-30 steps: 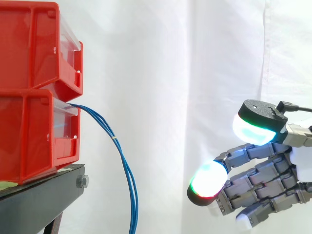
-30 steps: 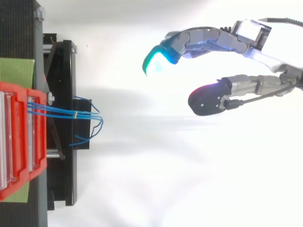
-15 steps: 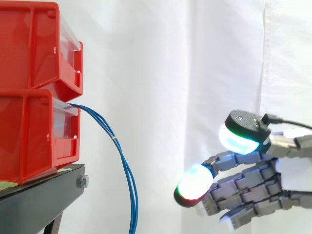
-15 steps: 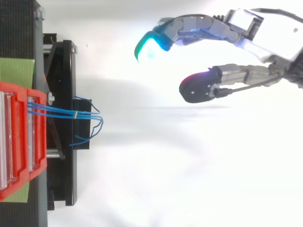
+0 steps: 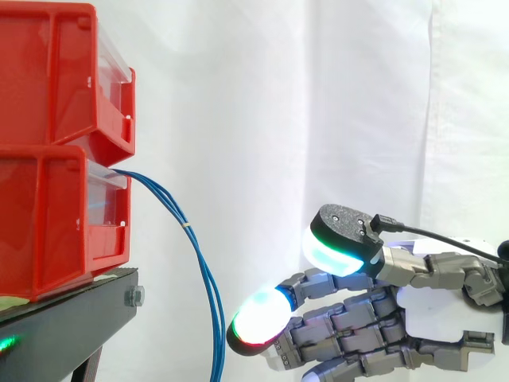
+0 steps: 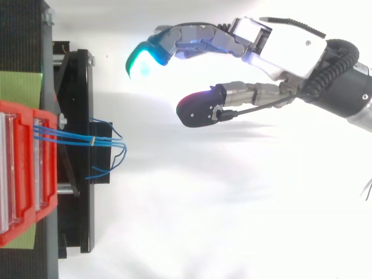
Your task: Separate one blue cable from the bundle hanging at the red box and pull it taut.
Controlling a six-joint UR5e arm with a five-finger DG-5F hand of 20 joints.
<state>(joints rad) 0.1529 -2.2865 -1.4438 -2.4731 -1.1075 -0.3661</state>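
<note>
Hand (image 5: 374,334) open, near blue cables (image 5: 208,294)

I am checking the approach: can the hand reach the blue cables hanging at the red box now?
Probably yes. The open hand is apart from the blue cables, with nothing between them; seen from above it is off to one side.

Stacked bins (image 5: 56,151) sit on the stand (image 5: 71,318) at 9 o'clock. The cable bundle (image 5: 188,227) hangs between them and the hand (image 5: 358,334).
</note>
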